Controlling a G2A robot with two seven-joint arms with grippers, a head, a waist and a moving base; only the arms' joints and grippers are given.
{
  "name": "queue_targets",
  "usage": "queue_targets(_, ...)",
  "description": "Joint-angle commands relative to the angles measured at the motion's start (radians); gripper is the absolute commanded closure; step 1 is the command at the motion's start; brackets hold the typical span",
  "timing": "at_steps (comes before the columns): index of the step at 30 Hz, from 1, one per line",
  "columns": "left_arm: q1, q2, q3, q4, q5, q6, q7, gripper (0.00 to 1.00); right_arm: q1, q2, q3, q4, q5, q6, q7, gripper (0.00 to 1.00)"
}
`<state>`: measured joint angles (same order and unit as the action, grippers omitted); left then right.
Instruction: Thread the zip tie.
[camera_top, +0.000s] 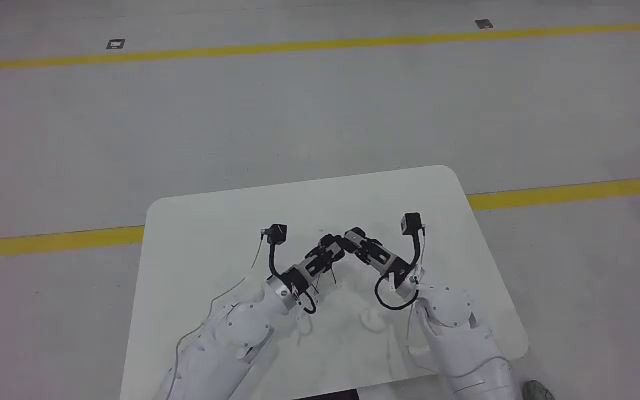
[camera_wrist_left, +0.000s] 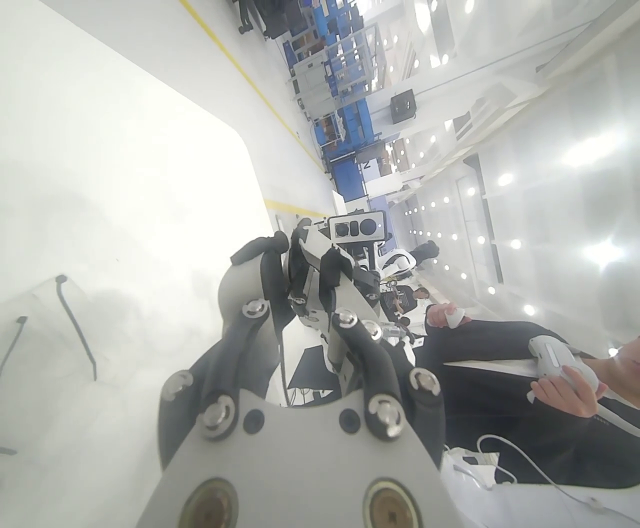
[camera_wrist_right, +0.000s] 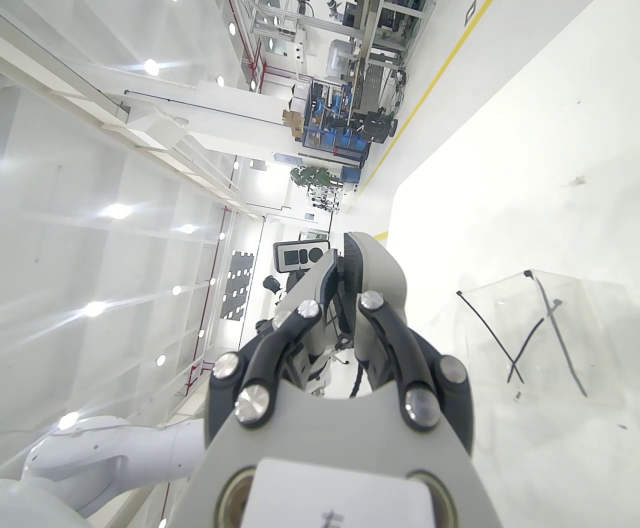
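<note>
Top view shows my left gripper (camera_top: 328, 249) and right gripper (camera_top: 349, 238) tip to tip over the table (camera_top: 200, 260), right pinched closed, left I cannot tell.

Hardly any legible text — just a character or two.

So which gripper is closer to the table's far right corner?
Right. The right gripper sits on the side toward the far right corner; the left gripper faces it close up from the other side, slightly farther away.
</note>
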<state>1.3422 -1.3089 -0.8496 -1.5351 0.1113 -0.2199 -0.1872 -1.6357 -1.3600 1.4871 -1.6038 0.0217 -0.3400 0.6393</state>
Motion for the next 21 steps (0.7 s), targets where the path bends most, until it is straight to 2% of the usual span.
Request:
queue_targets(1, 0.002, 0.001, -0.001, -0.003, -0.002, -0.001, -0.002, 0.83, 0.001, 0.001, 0.0, 0.0, 0.001, 0.0, -0.005, 1.0)
queue_targets(6, 0.003, 0.002, -0.002, -0.005, -0.008, -0.002, -0.009, 0.82, 0.001, 0.005, -0.004, -0.002, -0.006, 0.0, -0.012, 1.0)
queue_targets(10, 0.001, 0.002, 0.001, -0.003, -0.013, 0.001, -0.012, 0.72, 0.001, 0.008, -0.008, -0.002, -0.004, 0.0, -0.013, 1.0)
queue_targets(12, -0.001, 0.001, 0.003, -0.001, -0.016, 0.001, -0.012, 0.73, 0.0, 0.009, -0.011, -0.002, -0.006, 0.0, -0.013, 1.0)
queue_targets(21, -0.004, 0.001, 0.006, 0.002, -0.018, 0.003, -0.006, 0.92, -0.001, 0.018, -0.021, 0.001, -0.021, 0.0, -0.024, 1.0)
